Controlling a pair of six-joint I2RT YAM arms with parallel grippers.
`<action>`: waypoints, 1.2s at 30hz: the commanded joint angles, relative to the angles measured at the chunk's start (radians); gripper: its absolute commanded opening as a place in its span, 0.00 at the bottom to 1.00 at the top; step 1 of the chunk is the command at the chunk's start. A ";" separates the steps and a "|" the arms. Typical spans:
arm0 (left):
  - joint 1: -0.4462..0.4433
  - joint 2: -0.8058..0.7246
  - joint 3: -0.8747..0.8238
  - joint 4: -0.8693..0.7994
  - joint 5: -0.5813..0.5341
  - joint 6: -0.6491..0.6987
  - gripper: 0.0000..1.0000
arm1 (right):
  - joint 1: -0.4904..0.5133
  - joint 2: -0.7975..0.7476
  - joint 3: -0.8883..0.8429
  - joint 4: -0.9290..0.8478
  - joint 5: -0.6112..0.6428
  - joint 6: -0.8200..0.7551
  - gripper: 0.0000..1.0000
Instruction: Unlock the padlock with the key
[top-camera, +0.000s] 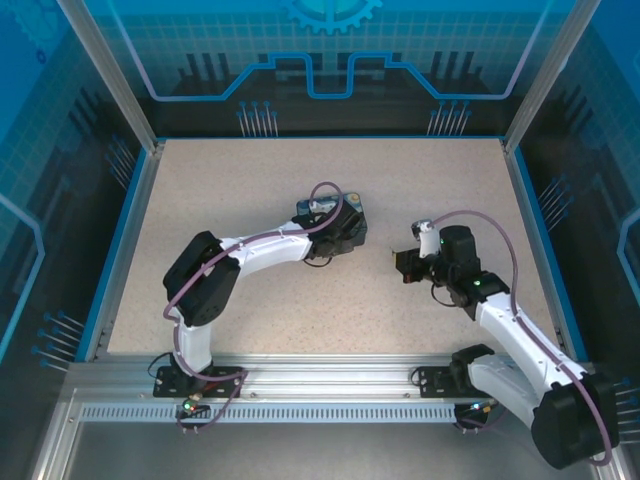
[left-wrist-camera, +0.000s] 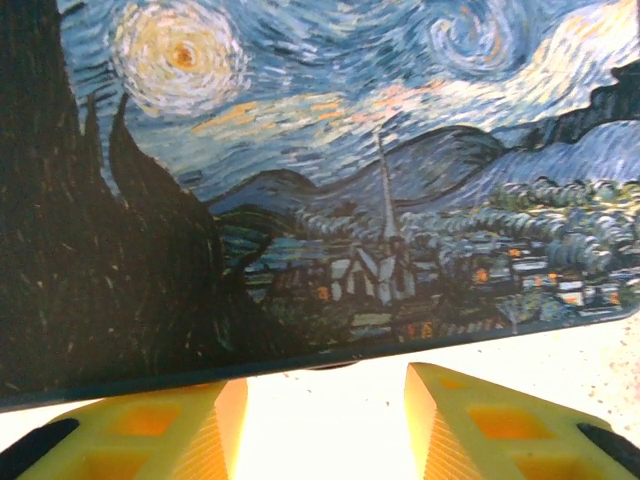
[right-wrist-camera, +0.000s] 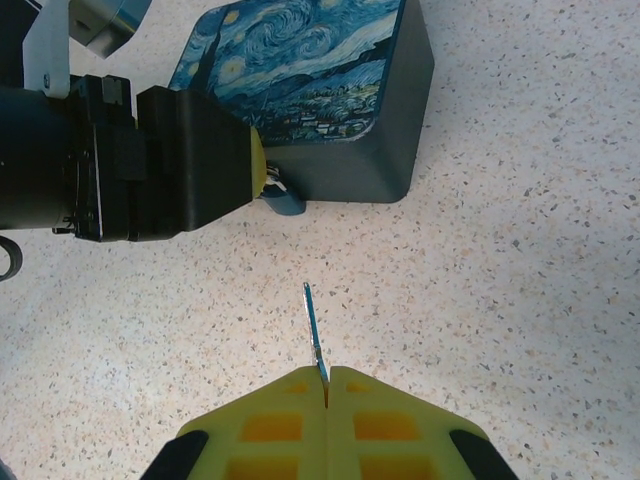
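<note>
- I am pinching the key (right-wrist-camera: 314, 335) by its head in the right gripper (right-wrist-camera: 325, 373). The yellow pads are clamped tight together on it, and the blade is pointing forward over the table (right-wrist-camera: 520, 300).
- I am judging the key light, thin and stiff. With so little of it in the pads it could pivot, so any push should run straight along the blade.
- I am taking the small bluish-grey piece at the foot of the painted box (right-wrist-camera: 300, 80) to be the padlock (right-wrist-camera: 283, 198). Its keyhole is too small to make out.
- I am seeing the left gripper (left-wrist-camera: 325, 377) spread at the box's front edge, with bare table between its fingers.
- I am expecting the padlock to be hard and prone to swinging, so it is best steadied by its body.
</note>
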 joint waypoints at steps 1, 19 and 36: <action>0.044 -0.023 -0.040 0.026 0.008 0.029 0.47 | 0.023 0.016 0.006 0.028 -0.004 -0.018 0.00; 0.183 -0.139 -0.443 0.683 0.391 0.228 0.70 | 0.051 0.004 -0.006 0.076 -0.009 -0.050 0.00; 0.215 -0.053 -0.535 0.933 0.413 0.235 0.74 | 0.053 -0.003 0.003 0.060 0.021 -0.076 0.00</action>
